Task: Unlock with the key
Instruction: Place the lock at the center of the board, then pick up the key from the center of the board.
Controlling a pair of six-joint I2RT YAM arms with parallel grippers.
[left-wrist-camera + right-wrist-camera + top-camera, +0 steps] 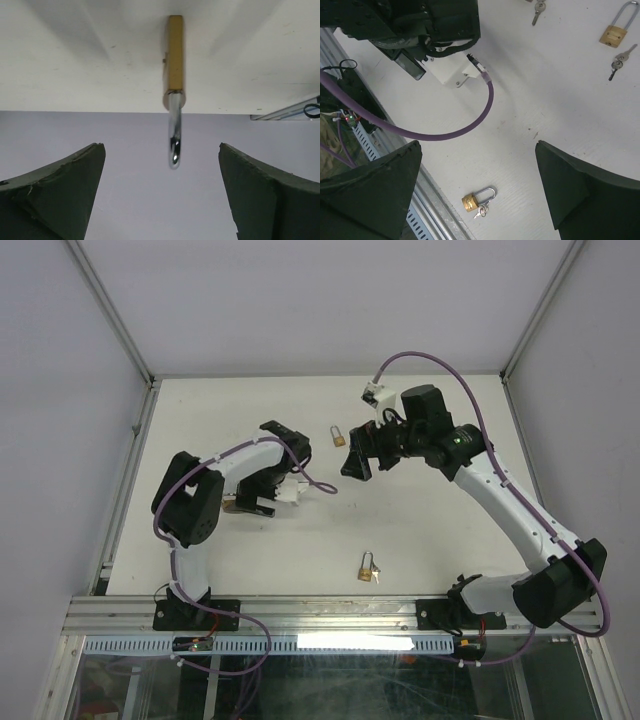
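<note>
The left tool [161,150] and right tool [479,145] are held spread; the stiff, probably slippery padlock [175,60], upper centre, is best gripped by its body.

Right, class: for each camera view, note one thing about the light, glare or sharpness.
Left wrist: a bright glint runs down the padlock shackle; fan-shaped shadows streak the table. Right wrist: the near fingers are dark and featureless, the padlock with keys crisp. Top external: flat, even light.
</note>
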